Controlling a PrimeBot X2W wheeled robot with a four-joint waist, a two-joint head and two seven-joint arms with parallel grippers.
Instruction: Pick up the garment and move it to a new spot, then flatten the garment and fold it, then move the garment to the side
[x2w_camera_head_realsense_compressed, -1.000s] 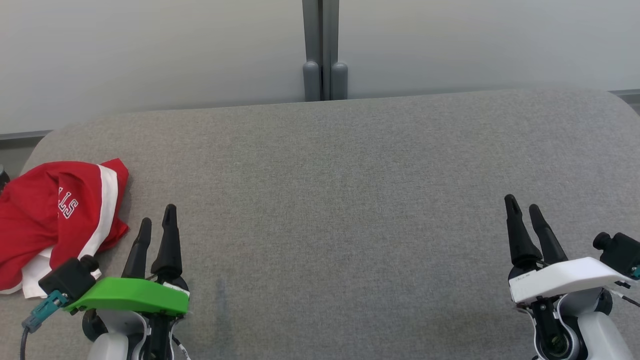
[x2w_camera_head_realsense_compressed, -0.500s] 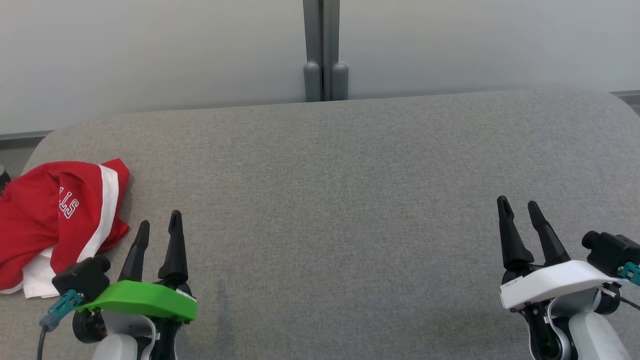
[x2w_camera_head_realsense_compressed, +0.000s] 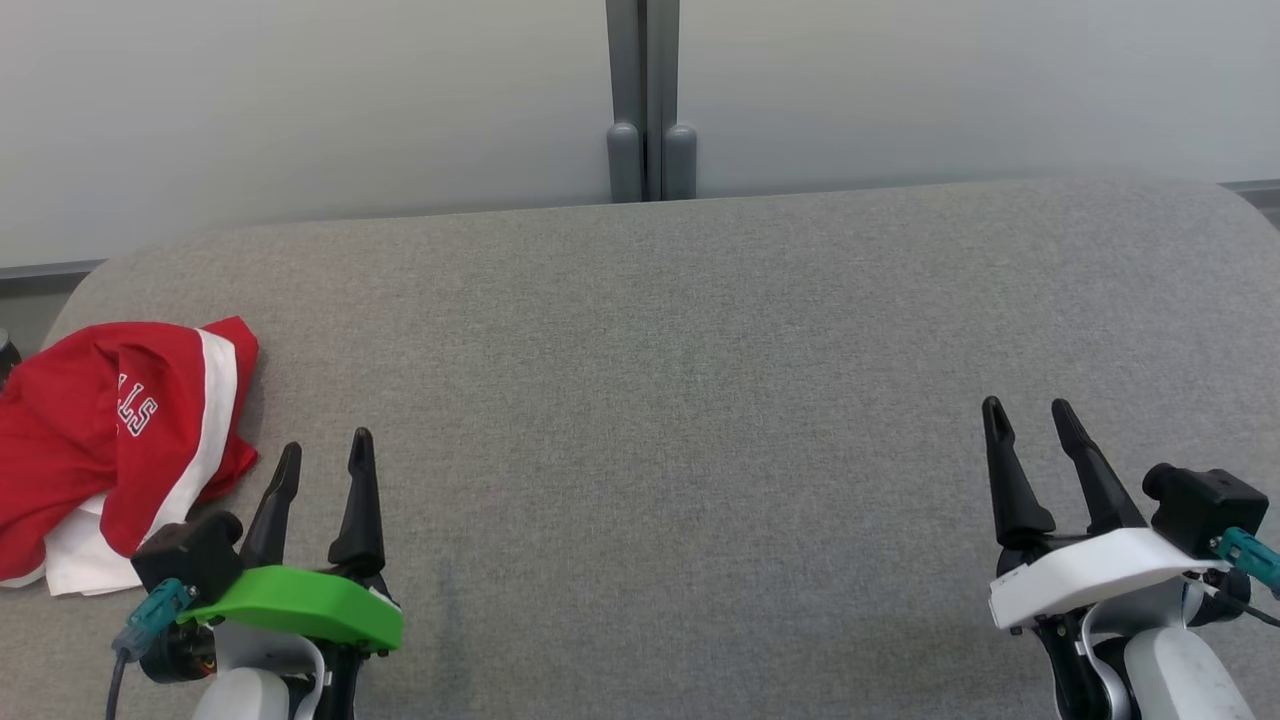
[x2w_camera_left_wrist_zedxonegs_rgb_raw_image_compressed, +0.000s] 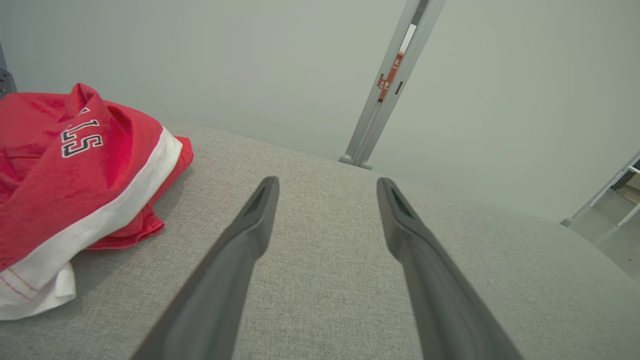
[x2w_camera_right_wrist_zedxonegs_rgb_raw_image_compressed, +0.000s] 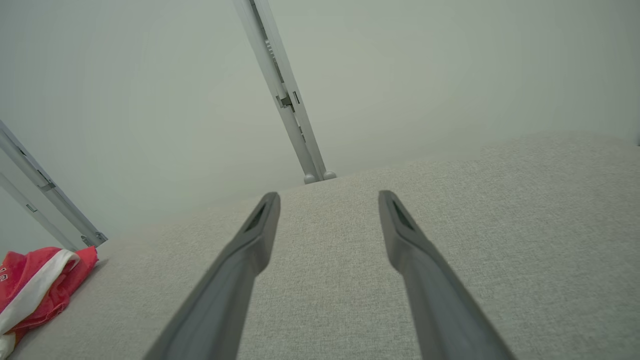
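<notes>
The first step is not done yet. The red and white garment (x2w_camera_head_realsense_compressed: 110, 430) lies in a heap on the grey table (x2w_camera_head_realsense_compressed: 660, 380). It is just to the left of the left pincer (x2w_camera_head_realsense_compressed: 326, 445), close but not touching. The left pincer is open and holds nothing. The right pincer (x2w_camera_head_realsense_compressed: 1026, 405) is open and empty too, with the garment far off to its left. Next, I think the left pincer must go left, down onto the heap, and pinch the cloth.

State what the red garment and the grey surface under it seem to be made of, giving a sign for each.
Garment: probably soft knit cloth, matt; it crumples in loose folds. Surface: seemingly woven upholstery fabric, matt; a fine flecked weave shows.
</notes>
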